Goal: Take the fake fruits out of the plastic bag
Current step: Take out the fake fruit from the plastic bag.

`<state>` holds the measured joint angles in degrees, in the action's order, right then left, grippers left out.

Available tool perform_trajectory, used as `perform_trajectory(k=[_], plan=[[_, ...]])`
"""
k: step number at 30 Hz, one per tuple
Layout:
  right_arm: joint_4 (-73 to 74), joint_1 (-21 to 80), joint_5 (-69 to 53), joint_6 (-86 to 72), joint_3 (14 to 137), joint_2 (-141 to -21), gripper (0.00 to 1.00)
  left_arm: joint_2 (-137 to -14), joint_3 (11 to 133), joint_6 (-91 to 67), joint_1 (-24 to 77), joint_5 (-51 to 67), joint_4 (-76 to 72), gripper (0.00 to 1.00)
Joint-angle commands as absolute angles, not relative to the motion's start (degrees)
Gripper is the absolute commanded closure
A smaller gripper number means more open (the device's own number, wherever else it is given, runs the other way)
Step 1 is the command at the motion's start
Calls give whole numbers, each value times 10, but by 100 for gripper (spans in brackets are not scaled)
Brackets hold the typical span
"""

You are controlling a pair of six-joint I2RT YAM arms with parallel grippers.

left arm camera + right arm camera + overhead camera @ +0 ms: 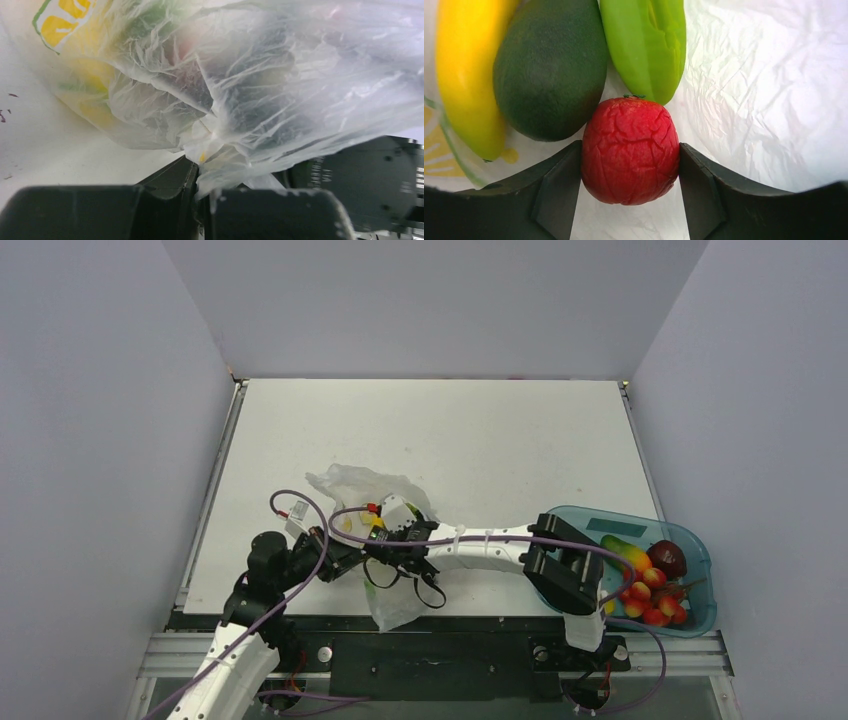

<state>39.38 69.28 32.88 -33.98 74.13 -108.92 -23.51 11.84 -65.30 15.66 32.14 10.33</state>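
Observation:
The transparent plastic bag (372, 490) lies crumpled at the table's front left, and fills the left wrist view (280, 90). My left gripper (202, 172) is shut on a fold of the bag's film. My right gripper (630, 172) reaches inside the bag and is shut on a wrinkled red fruit (630, 150). Beyond it in the bag lie a yellow banana (466, 75), a dark green avocado (549, 65) and a light green piece (649, 45). In the top view the right gripper (385, 540) sits at the bag's mouth.
A teal translucent tray (690, 540) at the front right holds several fruits, red round ones (650, 600), a dark red one (668, 557) and a yellow-green one (625, 550). The right arm (500, 545) stretches across the front. Grey walls enclose the table.

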Motion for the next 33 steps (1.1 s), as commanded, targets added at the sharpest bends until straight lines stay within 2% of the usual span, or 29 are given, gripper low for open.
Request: perform_trajectory(k=[1, 5, 11, 17, 23, 26, 29, 33], plan=[[321, 685, 359, -276, 803, -1075, 74, -238, 148, -618, 155, 293, 120, 100], [288, 670, 300, -257, 842, -1051, 82, -233, 169, -599, 155, 279, 160, 100], [219, 633, 135, -280, 850, -1017, 89, -221, 181, -596, 154, 257, 178, 100], [140, 614, 19, -320, 797, -947, 91, -225, 199, -589, 153, 241, 188, 100], [125, 606, -23, -335, 768, -879, 91, -223, 194, -593, 153, 240, 181, 100], [116, 605, -5, -322, 757, -855, 91, -222, 186, -602, 153, 245, 164, 100], [112, 598, -2, -322, 767, -858, 91, -221, 189, -601, 153, 250, 167, 100], [100, 596, 12, -326, 810, -893, 98, -222, 188, -608, 153, 263, 144, 100]])
